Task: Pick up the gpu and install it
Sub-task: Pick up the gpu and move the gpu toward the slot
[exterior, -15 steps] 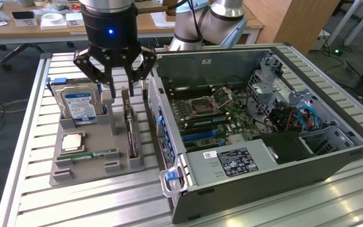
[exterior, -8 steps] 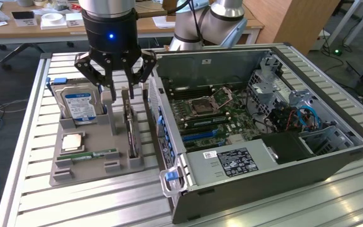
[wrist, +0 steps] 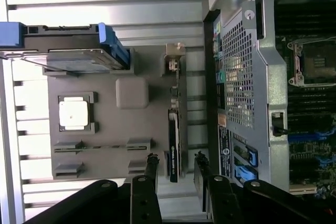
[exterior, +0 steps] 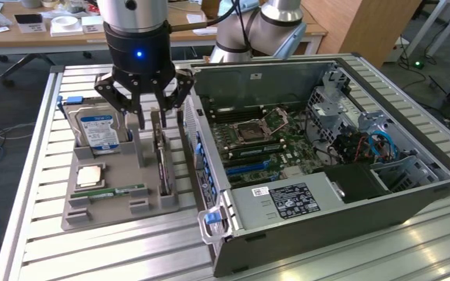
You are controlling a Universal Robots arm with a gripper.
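Observation:
The gpu [exterior: 162,157] is a thin dark card standing on edge in a slot of the grey holder tray [exterior: 123,206], next to the computer case. My gripper [exterior: 152,117] hangs just above its far end, open, one finger on each side of the card. In the wrist view the gpu [wrist: 175,135] runs between my two black fingertips [wrist: 153,162], with a gap on both sides, so my gripper [wrist: 176,162] does not touch it. The open computer case [exterior: 327,146] lies on its side, its motherboard [exterior: 252,137] exposed.
The tray [wrist: 134,129] also holds a silver hard drive with a blue label [exterior: 100,130], a square CPU [exterior: 91,174] and a green RAM stick [exterior: 117,191]. The case wall [wrist: 244,72] stands close beside the gpu. All of it rests on a slatted aluminium table [exterior: 115,252].

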